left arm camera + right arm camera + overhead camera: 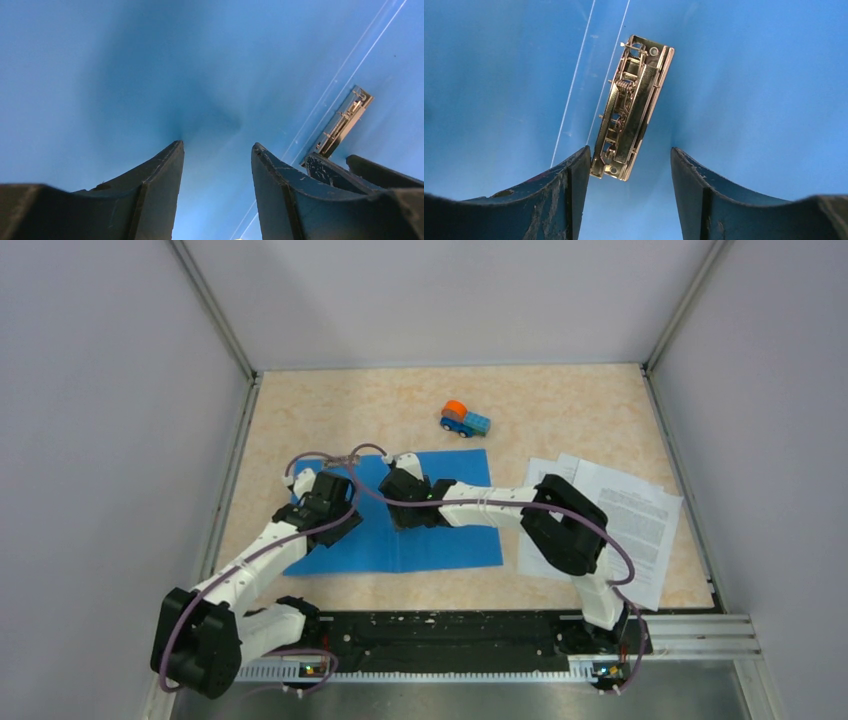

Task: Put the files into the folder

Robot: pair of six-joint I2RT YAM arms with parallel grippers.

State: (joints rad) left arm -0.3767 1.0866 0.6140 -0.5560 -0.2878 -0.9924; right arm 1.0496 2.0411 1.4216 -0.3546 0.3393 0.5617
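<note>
Bases of the two arms sit on a rail at the near edge of the table [560,410], and both arms reach forward over one folder [440,540]. It lies opened flat, left of centre, its long side running left to right and its crease near to far, slightly skewed. A strip of bare table lies between its near edge and the rail.

The left gripper [217,147] hangs over the left leaf, jaws apart with only blue plastic between them. The right gripper [630,150] hangs by the crease, released. Its jaws are spread, with the near end of a metal clip [631,107] between the tips, close to one finger and clear of the other. The clip's long axis runs alongside the crease lines.

One stack of files [640,510] lies to the right, just beside the folder. Its sheets are fanned, and their number cannot be told. Its long axis runs near to far, tilted, its right edge close to the table's right border. The right arm's elbow hangs over its left part.

Farther back stands one toy truck [466,420], apart from the folder's far edge. Open table lies around it, up to the grey walls on three sides.
</note>
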